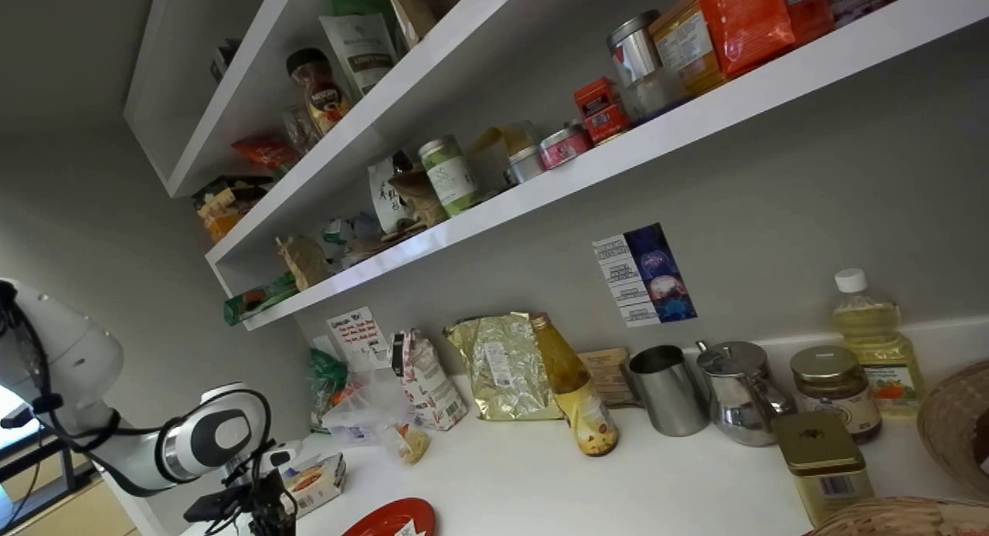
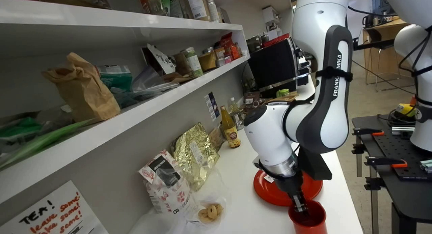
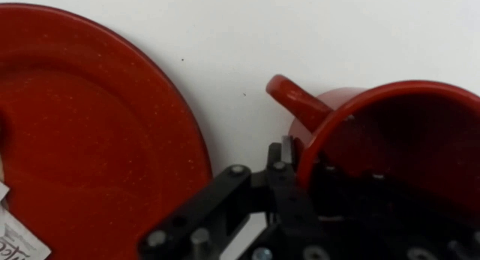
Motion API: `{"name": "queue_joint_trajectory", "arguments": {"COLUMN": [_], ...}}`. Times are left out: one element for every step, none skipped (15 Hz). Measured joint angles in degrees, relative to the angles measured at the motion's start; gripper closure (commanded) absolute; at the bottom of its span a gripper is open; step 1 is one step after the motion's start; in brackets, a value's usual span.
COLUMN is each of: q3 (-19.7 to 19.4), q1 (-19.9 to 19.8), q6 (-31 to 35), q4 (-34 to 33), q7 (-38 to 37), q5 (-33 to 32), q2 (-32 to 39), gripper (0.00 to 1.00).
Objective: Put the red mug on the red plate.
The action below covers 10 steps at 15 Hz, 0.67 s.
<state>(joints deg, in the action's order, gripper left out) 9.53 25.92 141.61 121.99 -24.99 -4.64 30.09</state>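
My gripper straddles the near wall of the red mug at nine o'clock of its rim, one finger inside and one out; with so narrow a gap, I judge that I am pinching it. The handle points to ten o'clock. So the reach is done and the grasp looks made, but the placing is not. The red plate lies at nine o'clock from the mug in the wrist view, bare counter showing between; in an exterior view the plate is at eleven o'clock from it. Whether I hold the mug clear of the counter I cannot tell (its foot is cut off there). Left to do, I reckon: lift, carry across, lower, release. The paper piece on the plate, at eight o'clock of the wrist view, could tilt the mug.
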Motion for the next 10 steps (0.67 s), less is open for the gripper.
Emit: {"name": "queue_joint_trajectory", "arguments": {"q3": [0.03, 0.06, 0.09, 0.10, 0.10, 0.10, 0.07, 0.06, 0.00, -0.12], "q1": [-0.50, -1.04, -1.59, -2.13, -2.64, -3.15, -3.67, -4.20, -4.78, -5.39], "q6": [-0.02, -0.06, -0.16, -0.34, -0.67, -1.12, -1.51, -1.83, -2.08, -2.24], "q4": [-0.01, 0.01, 0.06, 0.15, 0.29, 0.48, 0.85, 1.37, 2.11, 3.01], "q7": [0.37, 0.63, 0.85, 1.05, 1.14, 1.15, 1.16, 1.16, 1.16, 1.16], "q5": [0.55, 0.96, 1.29, 1.51, 1.62, 1.63, 1.63, 1.63, 1.62, 1.59], "q2": [-0.92, -2.19, -3.76, -5.57, -7.37, -9.14, -10.78, -12.18, -13.40, -14.39], "gripper": [0.98, 0.98, 0.98, 0.98, 0.98, 0.98, 0.98, 0.98, 0.98, 0.98]}}
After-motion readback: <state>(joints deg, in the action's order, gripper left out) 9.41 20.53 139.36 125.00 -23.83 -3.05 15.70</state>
